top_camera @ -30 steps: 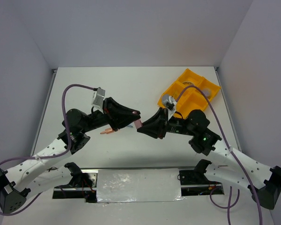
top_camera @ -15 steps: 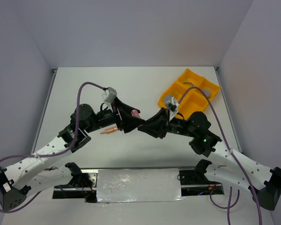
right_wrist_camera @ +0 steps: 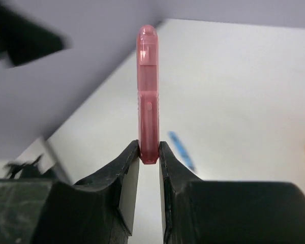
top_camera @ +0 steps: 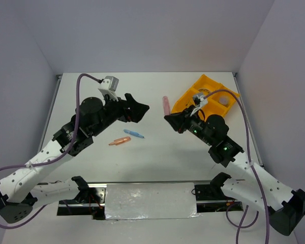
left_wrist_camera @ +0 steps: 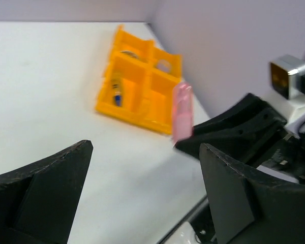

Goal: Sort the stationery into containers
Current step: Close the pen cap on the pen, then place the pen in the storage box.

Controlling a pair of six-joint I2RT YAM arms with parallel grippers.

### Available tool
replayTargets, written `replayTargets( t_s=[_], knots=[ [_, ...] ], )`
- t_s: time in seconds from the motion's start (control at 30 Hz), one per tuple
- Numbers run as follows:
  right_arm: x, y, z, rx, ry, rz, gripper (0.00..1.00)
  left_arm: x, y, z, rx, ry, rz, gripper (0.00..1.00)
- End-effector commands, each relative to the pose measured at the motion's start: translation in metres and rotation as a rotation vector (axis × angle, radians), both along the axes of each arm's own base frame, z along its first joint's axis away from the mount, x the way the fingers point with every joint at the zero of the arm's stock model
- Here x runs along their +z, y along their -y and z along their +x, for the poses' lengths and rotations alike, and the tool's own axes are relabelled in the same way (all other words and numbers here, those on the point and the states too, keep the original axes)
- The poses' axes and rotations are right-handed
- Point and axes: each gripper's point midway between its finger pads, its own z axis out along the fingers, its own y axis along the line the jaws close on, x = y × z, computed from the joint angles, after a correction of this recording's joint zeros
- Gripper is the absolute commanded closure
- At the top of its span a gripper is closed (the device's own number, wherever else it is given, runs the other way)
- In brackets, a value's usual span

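On the left I see my left gripper (top_camera: 138,109) up off the bench (top_camera: 91,91). It is wide open. In the left wrist view its two black fingers (left_wrist_camera: 40,193) stand far apart and there is nothing between them. It points across at the right arm.

Below it, two small things lie on the bench. The orange stick (top_camera: 120,141) lies flat. The clear-blue pen-like piece (top_camera: 133,134) lies just beside it, a little farther back and to the right. I cannot tell if they touch.

Next comes the pink stick (top_camera: 166,104). It is not on the bench. It stands up in the air between the two arms, near the left edge of the tray. My right gripper (top_camera: 170,117) holds it by its bottom end. In the right wrist view the gripper is narrow, with both fingers pressed on the stick, and most of the stick pokes out past the tips.

On the far right sits the yellow-orange tray (top_camera: 185,97), on the back right part of the bench. A grey-white round piece (top_camera: 222,100) lies in one compartment. In the left wrist view a small piece with blue on it (left_wrist_camera: 117,95) lies in another.
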Motion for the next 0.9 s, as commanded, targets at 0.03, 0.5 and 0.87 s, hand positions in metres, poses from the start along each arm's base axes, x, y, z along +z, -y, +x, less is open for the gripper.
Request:
replayTargets(
  t_s=[0.03,0.5,0.87],
  knots=[
    [-0.033,0.087,0.058,-0.537,-0.189,-0.086,1.00,-0.031,-0.065,0.022,0.353,-0.118,0.154,0.01],
    [-0.147,0.253,0.127,-1.161,-0.533,-0.270,0.99,-0.077,-0.120,-0.017,0.391,-0.187,0.367,0.01],
    [-0.178,0.256,0.153,-1.124,-0.635,-0.304,0.40,-0.121,-0.122,-0.027,0.348,-0.254,0.457,0.01]
  ],
)
